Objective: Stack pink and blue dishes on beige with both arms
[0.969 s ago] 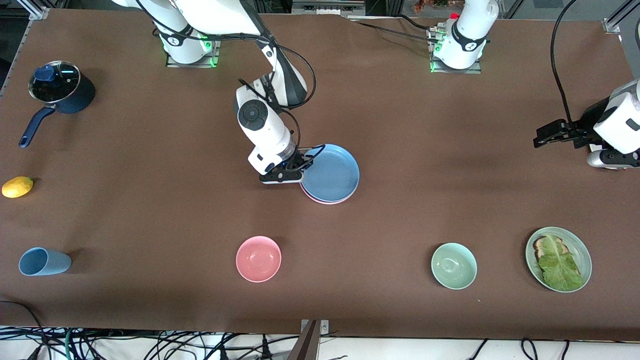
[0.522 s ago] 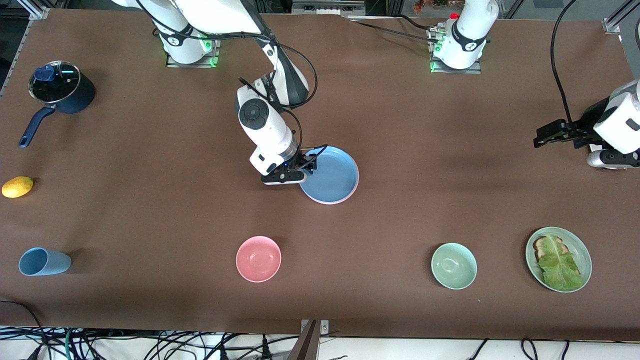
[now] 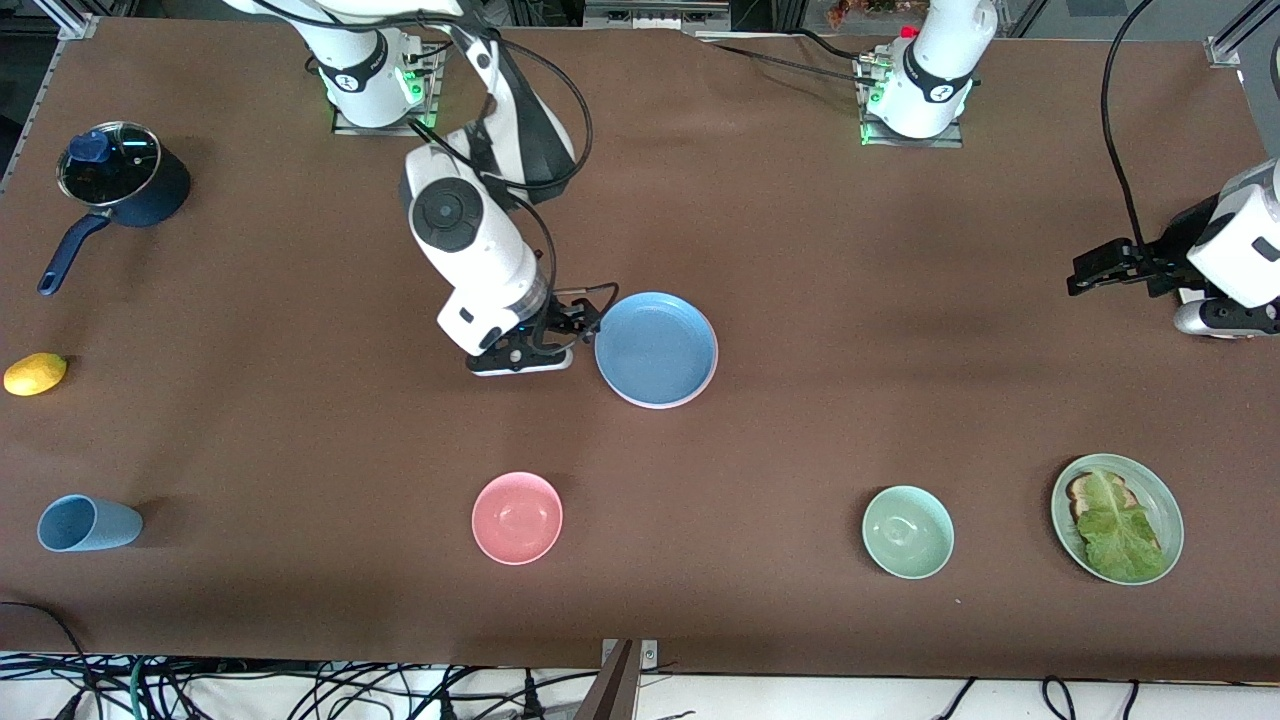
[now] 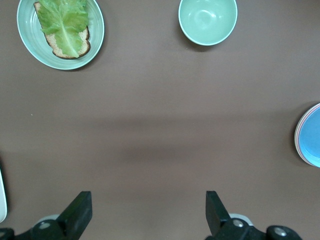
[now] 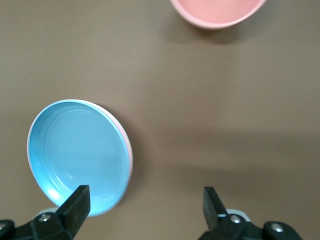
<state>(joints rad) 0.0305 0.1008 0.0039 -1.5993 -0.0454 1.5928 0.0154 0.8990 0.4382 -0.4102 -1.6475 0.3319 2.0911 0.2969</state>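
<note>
Since half a second ago the right arm's tool (image 3: 583, 322) has let go of the round, shallow matte blue plate (image 3: 655, 348) and drawn back toward the right arm's end of the brown worktop (image 3: 820, 260), where it now hangs just beside the plate's rim, apart from it, its fingers (image 5: 75, 202) spread and empty. That blue plate lies flat on the stack near the middle of the worktop, with a thin pink rim (image 5: 129, 150) of the round pink plate showing under its edge. Whether a beige plate sits beneath them cannot be made out. Nearer the front camera stands a small, deep pink bowl (image 3: 517, 517). At the left arm's end of the worktop, the left tool (image 3: 1085, 275) waits, fingers (image 4: 78, 212) spread wide, holding nothing.
</note>
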